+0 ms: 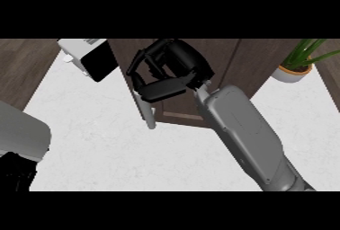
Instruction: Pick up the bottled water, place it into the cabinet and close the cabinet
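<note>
My right hand [166, 74] is stretched out in front of the dark wooden cabinet [219, 54], above the counter's far edge. Its fingers [139, 63] are loosely bent and I see wood through the gap, with nothing between them and the thumb. The cabinet door's handle shows as a pale strip just below and left of the hand, with the thumb close to its top. No bottled water shows anywhere. My left forearm [20, 132] enters at the lower left, and only a dark part of the left hand [13, 175] shows at the view's edge.
A white and black appliance [86, 56] stands at the back left beside the cabinet. A potted plant [297, 63] sits at the back right. The white counter [119, 157] spreads out between my two arms.
</note>
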Robot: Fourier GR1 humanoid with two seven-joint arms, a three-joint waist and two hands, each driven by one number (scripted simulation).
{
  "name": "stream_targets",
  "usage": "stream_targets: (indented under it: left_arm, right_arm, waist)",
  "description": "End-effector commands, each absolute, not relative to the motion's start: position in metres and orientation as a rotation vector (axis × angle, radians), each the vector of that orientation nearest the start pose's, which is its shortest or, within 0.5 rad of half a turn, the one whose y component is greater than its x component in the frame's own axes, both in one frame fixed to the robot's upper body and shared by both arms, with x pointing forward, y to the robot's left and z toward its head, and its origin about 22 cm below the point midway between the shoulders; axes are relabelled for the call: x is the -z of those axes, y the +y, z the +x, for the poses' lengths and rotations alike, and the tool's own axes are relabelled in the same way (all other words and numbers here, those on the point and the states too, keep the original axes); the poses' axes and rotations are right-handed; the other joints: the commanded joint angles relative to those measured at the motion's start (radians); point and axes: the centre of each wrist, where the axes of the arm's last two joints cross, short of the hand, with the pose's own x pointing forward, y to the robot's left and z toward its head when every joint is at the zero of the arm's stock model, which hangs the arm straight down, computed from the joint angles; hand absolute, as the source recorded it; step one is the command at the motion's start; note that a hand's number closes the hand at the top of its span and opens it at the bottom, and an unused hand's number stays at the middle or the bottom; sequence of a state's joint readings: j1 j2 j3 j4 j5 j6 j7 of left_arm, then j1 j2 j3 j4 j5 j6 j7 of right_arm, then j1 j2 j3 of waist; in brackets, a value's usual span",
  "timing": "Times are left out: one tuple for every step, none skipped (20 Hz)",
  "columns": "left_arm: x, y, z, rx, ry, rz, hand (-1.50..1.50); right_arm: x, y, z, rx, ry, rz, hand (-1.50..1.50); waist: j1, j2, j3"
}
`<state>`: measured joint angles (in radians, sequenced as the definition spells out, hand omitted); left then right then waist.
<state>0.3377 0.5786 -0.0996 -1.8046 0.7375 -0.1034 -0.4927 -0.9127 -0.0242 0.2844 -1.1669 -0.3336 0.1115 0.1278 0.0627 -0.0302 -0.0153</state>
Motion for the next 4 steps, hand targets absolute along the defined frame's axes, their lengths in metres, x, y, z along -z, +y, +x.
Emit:
stream_targets:
  left_arm:
    - [-0.042, 0.33, 0.164, -0.1, -1.896, -0.294, 1.5]
    - [-0.044, 0.334, 0.165, -0.102, -1.894, -0.291, 1.5]
    - [-0.039, 0.334, 0.168, -0.108, -1.909, -0.289, 1.5]
    - [-0.039, 0.331, 0.17, -0.108, -1.887, -0.28, 1.5]
  right_arm:
    - [-0.148, -0.112, 0.41, -0.453, -1.644, 0.368, 1.5]
    - [-0.158, -0.107, 0.412, -0.455, -1.649, 0.368, 1.5]
    - [-0.143, -0.117, 0.412, -0.457, -1.653, 0.364, 1.5]
    - [-0.151, -0.105, 0.411, -0.463, -1.659, 0.382, 1.5]
  waist:
    - [-0.018, 0.053, 0.015]
    - [-0.019, 0.05, 0.015]
    - [-0.024, 0.057, 0.014]
    - [-0.029, 0.053, 0.014]
